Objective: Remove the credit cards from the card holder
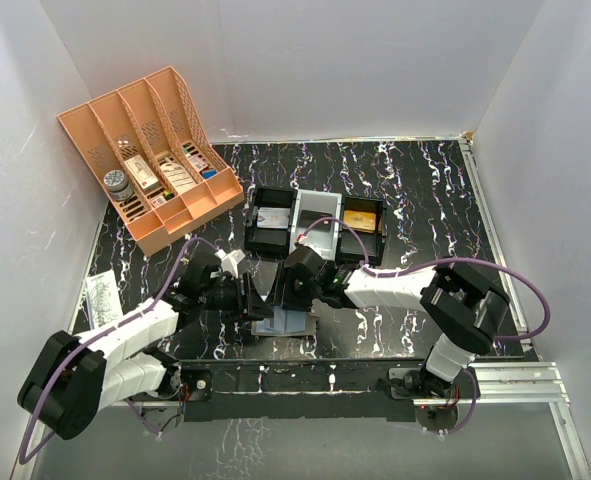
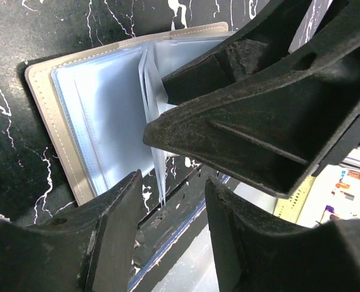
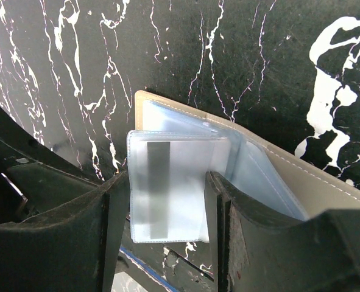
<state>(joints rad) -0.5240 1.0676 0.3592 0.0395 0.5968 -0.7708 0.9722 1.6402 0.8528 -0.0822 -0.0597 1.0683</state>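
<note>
Holder [image 1: 283, 322]: lies open on the counter [image 1: 415, 200], mid near edge, grey-blue sleeves up.
Card [image 3: 158, 188]: pale with a dark stripe, showing through the raised sleeve [image 3: 183, 210].
Right end effector [image 3: 167, 182]: fingers partly apart on either side of that sleeve; I cannot tell if they grip it.
Left end effector [image 2: 173, 188]: jaws apart around a sleeve's edge, with the right end effector crowding just in front.
Tray [image 1: 275, 192]: black, just beyond the holder.
Organiser [image 1: 175, 110]: orange, far left corner.
</note>
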